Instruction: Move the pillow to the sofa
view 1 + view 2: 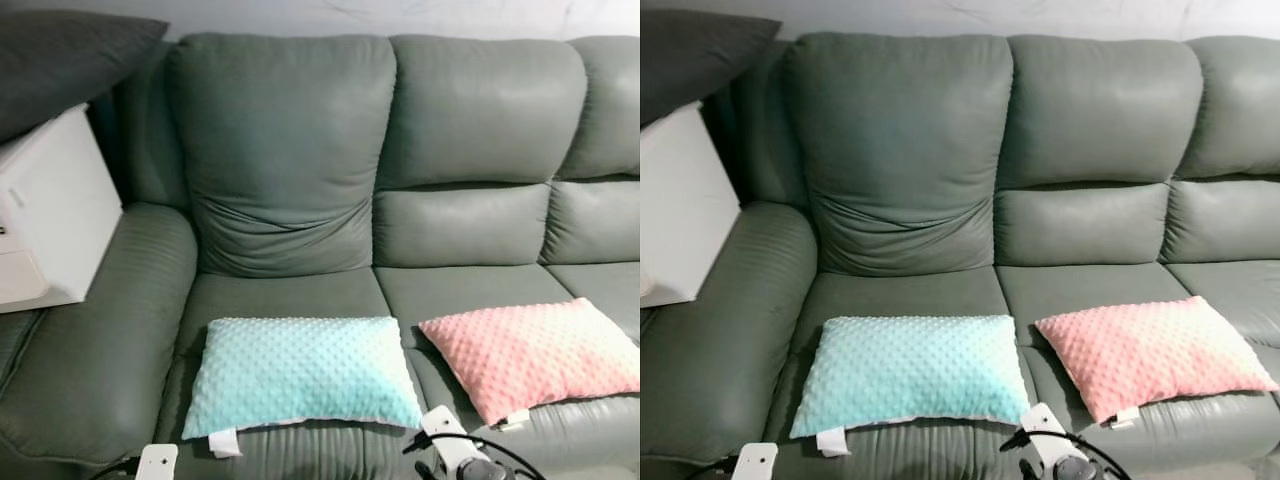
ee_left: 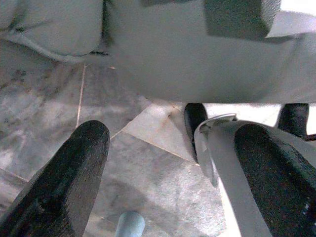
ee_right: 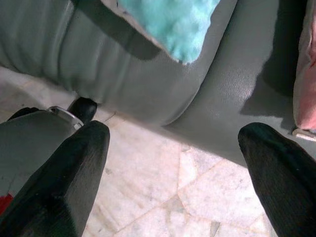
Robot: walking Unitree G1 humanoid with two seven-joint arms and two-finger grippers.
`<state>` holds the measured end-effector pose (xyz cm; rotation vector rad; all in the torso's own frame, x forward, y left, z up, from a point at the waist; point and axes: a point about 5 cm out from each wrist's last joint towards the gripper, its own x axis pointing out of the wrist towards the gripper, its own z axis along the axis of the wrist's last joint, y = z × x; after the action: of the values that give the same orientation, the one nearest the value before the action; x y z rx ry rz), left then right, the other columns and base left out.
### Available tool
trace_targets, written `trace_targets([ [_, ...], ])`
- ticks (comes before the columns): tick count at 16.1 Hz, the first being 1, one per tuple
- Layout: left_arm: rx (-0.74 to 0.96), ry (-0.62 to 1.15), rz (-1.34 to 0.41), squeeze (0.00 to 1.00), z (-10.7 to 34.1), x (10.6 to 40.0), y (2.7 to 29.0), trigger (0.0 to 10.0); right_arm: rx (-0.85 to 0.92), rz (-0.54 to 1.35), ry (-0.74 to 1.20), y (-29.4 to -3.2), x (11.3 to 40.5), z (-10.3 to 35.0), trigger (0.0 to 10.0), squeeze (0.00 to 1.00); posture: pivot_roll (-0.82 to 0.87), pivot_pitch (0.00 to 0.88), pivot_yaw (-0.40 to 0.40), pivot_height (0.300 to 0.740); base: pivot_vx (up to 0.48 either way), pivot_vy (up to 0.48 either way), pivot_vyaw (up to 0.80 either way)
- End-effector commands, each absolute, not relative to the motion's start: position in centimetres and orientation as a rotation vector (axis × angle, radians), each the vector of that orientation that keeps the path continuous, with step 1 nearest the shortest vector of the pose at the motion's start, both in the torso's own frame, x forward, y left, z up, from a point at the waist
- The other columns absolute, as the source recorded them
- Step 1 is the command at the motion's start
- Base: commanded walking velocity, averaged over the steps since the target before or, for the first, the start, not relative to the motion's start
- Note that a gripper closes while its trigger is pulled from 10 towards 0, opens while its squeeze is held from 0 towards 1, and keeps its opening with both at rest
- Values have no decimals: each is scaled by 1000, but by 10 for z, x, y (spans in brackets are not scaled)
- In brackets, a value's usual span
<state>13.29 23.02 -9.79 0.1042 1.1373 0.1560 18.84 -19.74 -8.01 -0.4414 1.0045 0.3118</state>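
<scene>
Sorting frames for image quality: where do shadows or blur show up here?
Left eye view: sharp and evenly lit, soft shadow beneath the teal pillow and pink pillow. Right wrist view: dark shadow cast on the sofa front, fingers blurred. Left wrist view: soft throughout, floor dimmer.

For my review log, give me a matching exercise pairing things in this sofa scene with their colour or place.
Things:
1. left pillow
2. right pillow
3. sofa
4. white box

Descriptions:
A. pink
B. grey-green
C. on the sofa's left armrest
D. light blue

Pairs: 1-D, 2-A, 3-B, 4-C
</scene>
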Motion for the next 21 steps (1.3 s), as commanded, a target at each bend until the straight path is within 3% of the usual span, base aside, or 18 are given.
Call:
trace_targets([
  [1, 98, 1138, 152, 0, -98, 133, 231, 10000, -447, 302, 990, -198, 193, -78, 10000, 0, -128, 0, -52, 740, 0, 0, 0],
  [16, 166, 1149, 123, 0, -95, 132, 241, 10000, -457, 328, 1021, -194, 180, -85, 10000, 0, -121, 0, -23, 740, 0, 0, 0],
  [21, 165, 1151, 125, 0, -95, 132, 242, 10000, -454, 330, 1023, -193, 179, -85, 10000, 0, -121, 0, -21, 740, -317, 0, 0],
])
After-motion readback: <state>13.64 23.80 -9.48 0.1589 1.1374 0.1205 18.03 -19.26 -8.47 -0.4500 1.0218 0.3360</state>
